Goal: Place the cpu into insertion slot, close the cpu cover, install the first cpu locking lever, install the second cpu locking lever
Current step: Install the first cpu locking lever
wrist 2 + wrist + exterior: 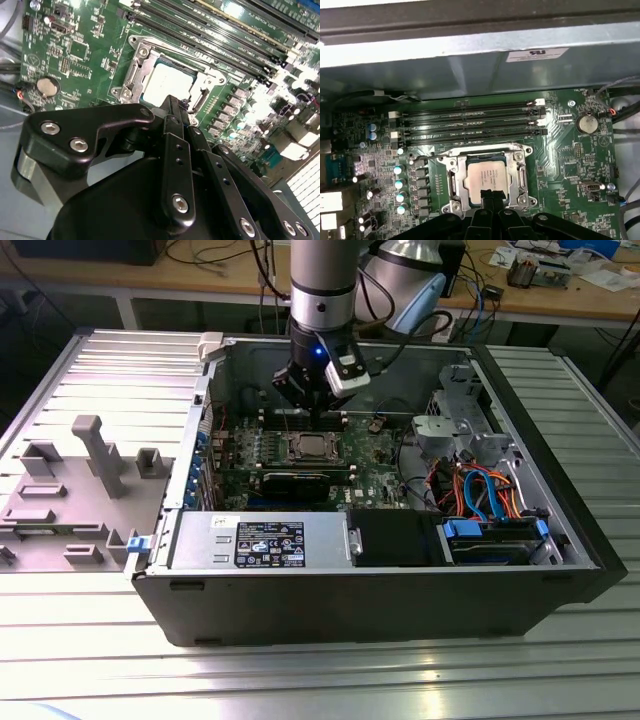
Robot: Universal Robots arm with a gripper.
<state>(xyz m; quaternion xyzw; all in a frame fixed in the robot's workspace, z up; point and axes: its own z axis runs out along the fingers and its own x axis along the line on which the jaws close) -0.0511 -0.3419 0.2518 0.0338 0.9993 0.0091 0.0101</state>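
Table: a ribbed metal table (300,680) carries the whole job.
Computer case: the computer case (350,605) lies on its side with the lid off, so the inside faces up.
Arm: the arm (322,280) comes straight down into the case, over the middle of the board.
Board: the green board (565,165) lies flat on the floor of the case, with long black memory slots (470,122) beside the socket.
Gripper: the gripper (488,194) points down at the socket. Its two fingers are drawn close together, and nothing can be seen between them.
Socket: the socket (451,159) sits in the board directly under the gripper, in the exterior view just below the fingertips.
Cover: the cover (519,175) lies flat over the socket, framing the chip through its window, so it looks closed.
Chip: the chip (487,175) is seated flat in the socket with its silver top up. It is slightly oblong, so it has a long side to line up with.
Key relation: the fingertips hang over one edge of the chip and cover. I cannot tell whether they are touching it or just above it.
Lever: a thin wire lever (432,158) runs along the socket's side toward the memory slots. I cannot tell whether it is hooked down.
Battery: a round coin battery (586,123) sits well apart from the socket.
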